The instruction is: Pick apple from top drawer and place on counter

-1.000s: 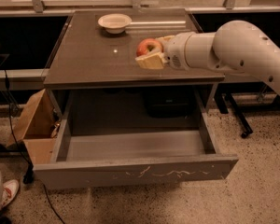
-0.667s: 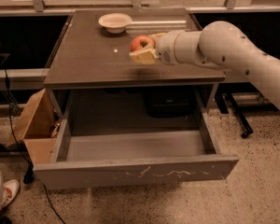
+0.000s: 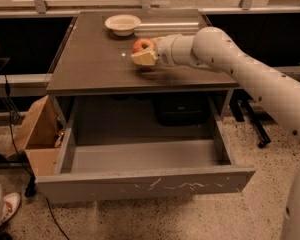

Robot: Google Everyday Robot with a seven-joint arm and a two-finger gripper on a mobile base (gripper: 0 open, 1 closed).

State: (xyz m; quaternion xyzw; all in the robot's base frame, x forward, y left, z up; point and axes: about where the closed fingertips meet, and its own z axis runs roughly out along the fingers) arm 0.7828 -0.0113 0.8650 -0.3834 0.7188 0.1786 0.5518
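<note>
The red apple (image 3: 142,45) with yellowish patches is held in my gripper (image 3: 145,53), just above the middle of the dark counter (image 3: 90,59). The gripper's pale fingers (image 3: 145,58) are closed around the apple from the right and below. My white arm (image 3: 230,59) reaches in from the right across the counter. The top drawer (image 3: 140,181) is pulled fully open below the counter; its grey inside holds a black object at the back right and its front panel carries pale scratches.
A pale round bowl (image 3: 122,23) sits at the back of the counter, just left of the gripper. A brown cardboard box (image 3: 37,134) stands on the floor left of the drawer. A shoe (image 3: 5,209) shows at the lower left.
The gripper has carried the apple leftward and toward the back over the counter, closer to the bowl. The drawer has not moved.
</note>
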